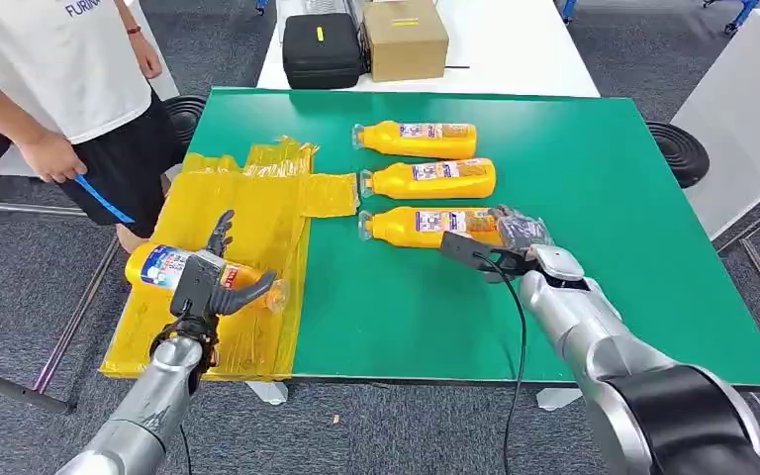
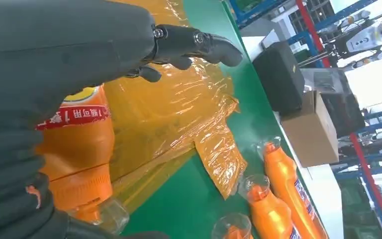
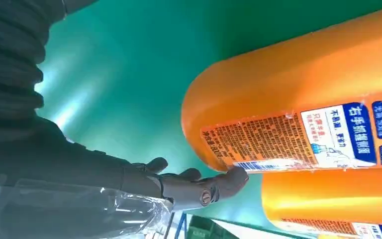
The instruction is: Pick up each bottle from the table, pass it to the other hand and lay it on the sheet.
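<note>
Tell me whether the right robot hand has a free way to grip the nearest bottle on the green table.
Probably yes: the right robot hand is already at the base end of the nearest bottle, nothing lies between them, and the next bottle lies apart.

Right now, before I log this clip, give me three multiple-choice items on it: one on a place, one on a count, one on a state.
1. Where is the bottle at the left hand?
A. on the yellow sheet
B. on the cardboard box
C. on the floor

2. How many orange bottles lie on the bare green table?
A. one
B. three
C. five

3. What is the right hand doing?
A. hanging beside the table
B. lifting a bottle high
C. reaching the base of the nearest bottle

Answers: 1 A, that bottle rests over the yellow sheet. 2 B, three lie side by side on the green table. 3 C, its fingers meet the nearest bottle, which lies flat.
</note>
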You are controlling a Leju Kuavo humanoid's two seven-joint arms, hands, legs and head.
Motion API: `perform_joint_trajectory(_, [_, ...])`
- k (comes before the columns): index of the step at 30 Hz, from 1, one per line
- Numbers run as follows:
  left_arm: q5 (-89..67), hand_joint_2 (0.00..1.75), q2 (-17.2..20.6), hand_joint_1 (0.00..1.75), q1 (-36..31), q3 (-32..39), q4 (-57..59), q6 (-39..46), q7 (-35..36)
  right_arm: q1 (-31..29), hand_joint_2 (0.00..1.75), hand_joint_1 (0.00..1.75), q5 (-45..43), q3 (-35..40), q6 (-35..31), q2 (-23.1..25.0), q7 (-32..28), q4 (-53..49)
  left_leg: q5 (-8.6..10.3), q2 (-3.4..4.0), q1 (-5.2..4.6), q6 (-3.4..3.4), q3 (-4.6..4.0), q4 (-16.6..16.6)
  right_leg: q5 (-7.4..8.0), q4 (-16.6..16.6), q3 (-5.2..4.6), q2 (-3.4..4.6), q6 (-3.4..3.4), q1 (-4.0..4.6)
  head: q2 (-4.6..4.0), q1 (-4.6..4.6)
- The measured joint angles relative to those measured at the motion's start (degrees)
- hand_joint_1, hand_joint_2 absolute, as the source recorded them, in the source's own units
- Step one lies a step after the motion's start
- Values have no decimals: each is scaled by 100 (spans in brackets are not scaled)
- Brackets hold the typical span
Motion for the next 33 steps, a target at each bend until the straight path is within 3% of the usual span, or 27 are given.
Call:
perform_joint_trajectory(14, [56, 175, -50, 0, -66, -55, 131, 74, 0, 22, 175, 0, 118, 0, -234, 111, 22, 11, 0, 0, 0, 0, 0, 0, 0, 0, 0, 0, 0, 0, 0, 0])
perform_joint_trajectory(33, [92, 175, -70, 0, -116, -151, 225, 44, 0, 62, 175, 0, -140, -205, 314, 107, 48, 24, 0, 0, 0, 0, 2, 0, 0, 0, 0, 0, 0, 0, 0, 0])
